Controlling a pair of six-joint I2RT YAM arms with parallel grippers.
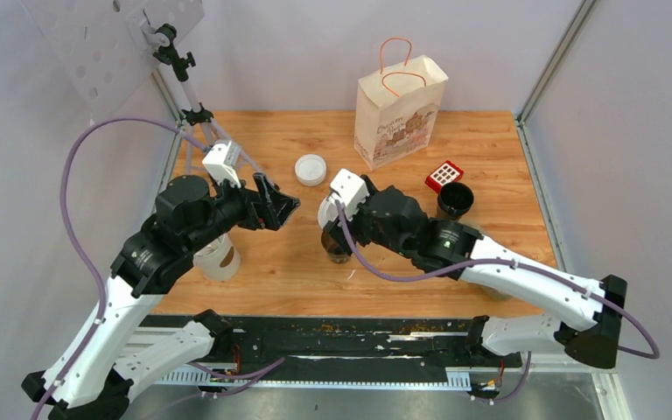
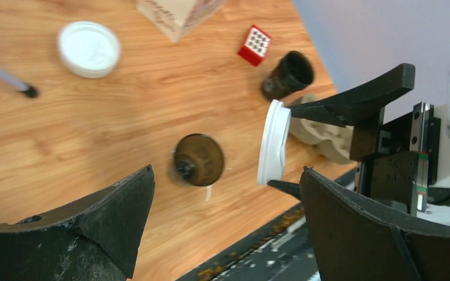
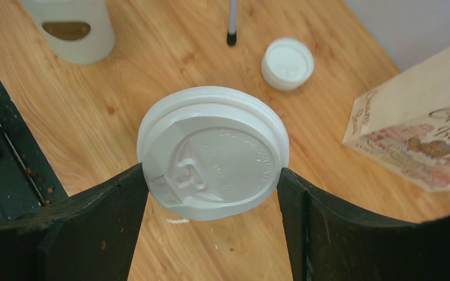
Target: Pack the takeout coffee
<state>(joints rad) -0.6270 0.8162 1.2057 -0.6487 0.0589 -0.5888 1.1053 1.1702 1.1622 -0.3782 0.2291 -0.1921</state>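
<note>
**Q:** Left to right, who has what?

**A:** The left gripper hangs with its fingers spread wide, holding nothing, next to a pale cup. A spare lid lies flat farther back. At centre, the right gripper pinches a white lid by opposite edges of its rim. The lid is tipped on edge, just beside a dark cup and clear of it.

**Q:** And the coffee?

**A:** That cup stands upright and uncovered mid-table, with what looks like coffee inside. The bag stands at the back. To its right, near a red block, is the second cup, also unlidded.

**Q:** How will they handle?

**A:** I'd say lightly. The thin plastic walls should give under a hard squeeze, and an open cup with drink in it spills if it is tilted. The best hold is probably around the wall below the rim, gently, keeping the cup level. The lid looks like slick, bendy plastic, so it could spring out of an edge pinch.
</note>
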